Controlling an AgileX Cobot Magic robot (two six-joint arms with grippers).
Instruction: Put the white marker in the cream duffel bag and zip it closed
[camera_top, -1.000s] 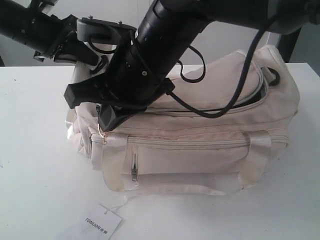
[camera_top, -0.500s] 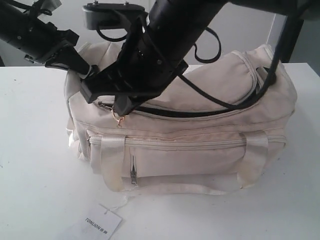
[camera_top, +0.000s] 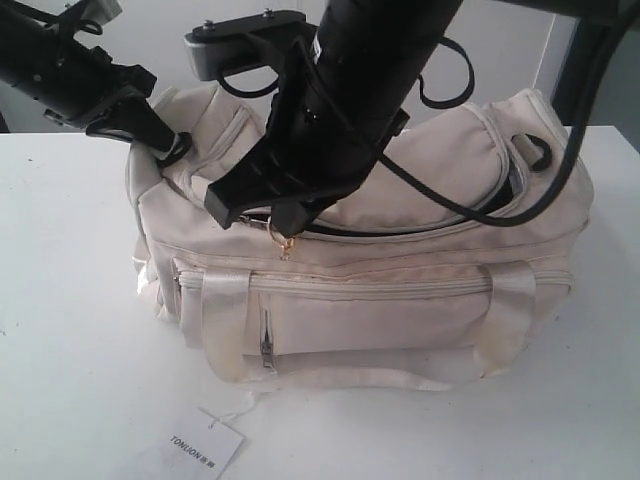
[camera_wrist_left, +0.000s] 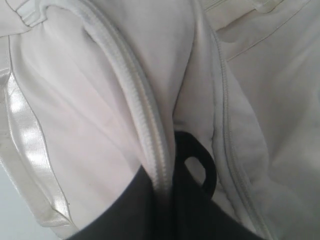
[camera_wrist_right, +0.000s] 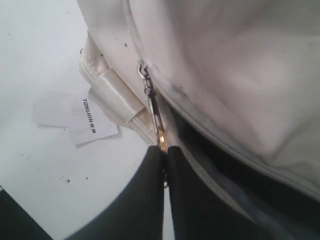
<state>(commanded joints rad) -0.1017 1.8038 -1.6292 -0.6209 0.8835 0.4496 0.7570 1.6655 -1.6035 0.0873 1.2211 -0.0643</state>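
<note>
Right fingers (camera_wrist_right: 147, 190), closed on the gold zip pull (camera_wrist_right: 155, 112), have advanced along the cream duffel bag (camera_top: 400, 320) on the table (camera_top: 70, 350); left fingers (camera_wrist_left: 135, 215) pinch its soft, slack end as anchor; white marker unseen.

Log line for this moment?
right gripper: shut on zip pull | left gripper: grips cream duffel bag | top zip: partly open
</note>
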